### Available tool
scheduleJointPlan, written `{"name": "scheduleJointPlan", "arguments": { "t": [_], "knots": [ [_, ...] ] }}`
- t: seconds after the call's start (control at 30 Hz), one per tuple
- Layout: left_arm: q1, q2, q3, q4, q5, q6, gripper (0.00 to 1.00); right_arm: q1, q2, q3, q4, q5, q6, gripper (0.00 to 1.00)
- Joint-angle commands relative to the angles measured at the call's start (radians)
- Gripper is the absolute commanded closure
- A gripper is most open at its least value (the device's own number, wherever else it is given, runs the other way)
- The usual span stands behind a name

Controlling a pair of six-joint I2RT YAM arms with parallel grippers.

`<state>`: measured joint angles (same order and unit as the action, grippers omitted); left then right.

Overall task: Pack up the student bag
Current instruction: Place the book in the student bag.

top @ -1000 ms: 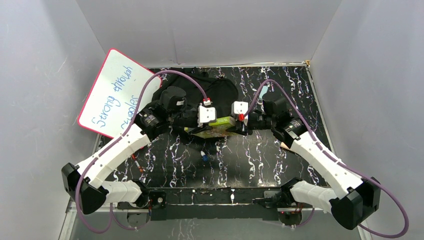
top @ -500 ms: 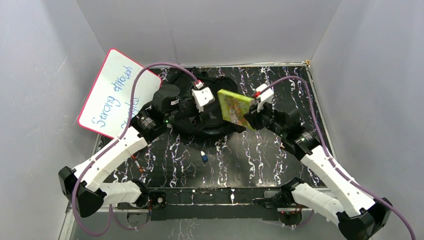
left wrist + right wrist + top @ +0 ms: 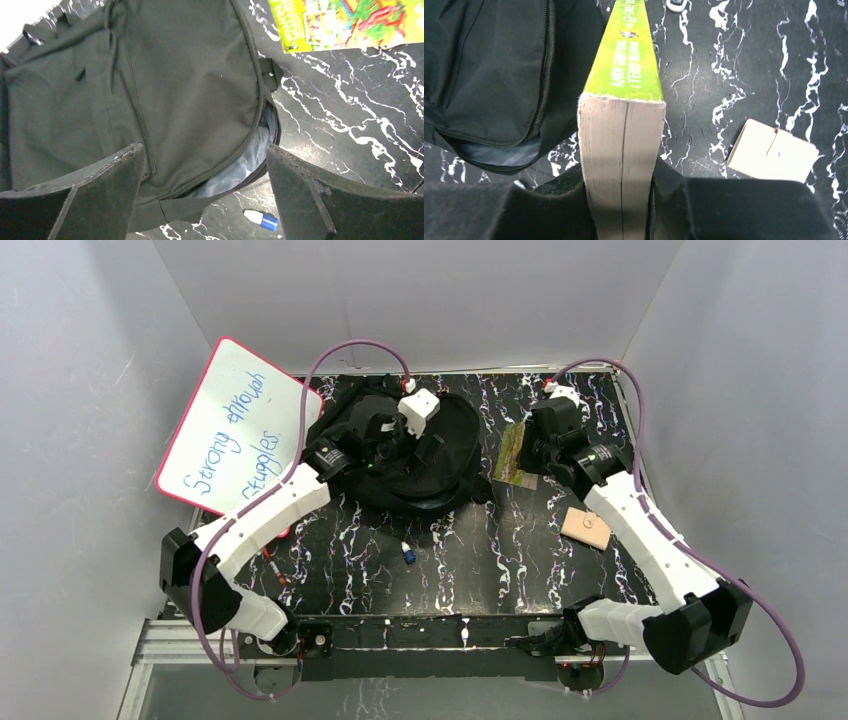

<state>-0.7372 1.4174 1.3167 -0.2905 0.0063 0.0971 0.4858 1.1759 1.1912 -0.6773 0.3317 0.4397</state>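
My right end effector [image 3: 621,205] grips the green book [image 3: 624,65]; left end effector [image 3: 202,192] is wide open over the student bag [image 3: 190,85]. I'd widen the zipper gap [image 3: 250,157], then feed it in from 3 o'clock.

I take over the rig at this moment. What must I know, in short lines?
Left gripper: open, empty, above the student bag.
Right gripper: shut on the green book, beside the bag's right side.
Done: the bag's zip is partly open, grey lining showing.
Left: book goes in; blue-capped tube and tan card lie on the table.
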Motion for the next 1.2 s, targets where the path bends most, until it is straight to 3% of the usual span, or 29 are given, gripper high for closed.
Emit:
{"name": "scheduleJointPlan", "arguments": {
  "t": [0.0,0.13,0.27,0.37,0.5,0.7,1.0,1.17],
  "knots": [
    [-0.001,0.029,0.075,-0.069,-0.049,-0.059,0.11,-0.027,0.030,0.157,-0.056,-0.051,0.117,1.00],
    [-0.002,0.091,0.132,-0.100,-0.045,-0.090,0.12,-0.064,0.095,0.177,-0.095,-0.124,0.104,1.00],
    [-0.002,0.177,0.233,-0.144,-0.045,-0.132,0.13,-0.145,0.133,0.198,-0.090,-0.295,0.007,1.00],
    [-0.004,0.240,0.309,-0.167,-0.048,-0.138,0.16,-0.167,0.101,0.137,-0.044,-0.253,-0.005,1.00],
    [-0.058,0.324,0.385,-0.168,-0.187,-0.108,0.15,-0.219,0.062,0.104,-0.066,-0.157,0.023,1.00],
    [-0.184,0.486,0.517,-0.183,-0.393,-0.024,0.12,-0.286,-0.001,0.030,-0.055,-0.197,0.051,1.00],
    [-0.213,0.637,0.606,-0.200,-0.484,-0.010,0.11,-0.312,-0.070,-0.046,-0.036,-0.252,0.074,1.00],
    [-0.228,0.708,0.641,-0.200,-0.603,0.052,0.13,-0.315,-0.093,-0.061,-0.035,-0.256,0.074,1.00]
  ]
}}
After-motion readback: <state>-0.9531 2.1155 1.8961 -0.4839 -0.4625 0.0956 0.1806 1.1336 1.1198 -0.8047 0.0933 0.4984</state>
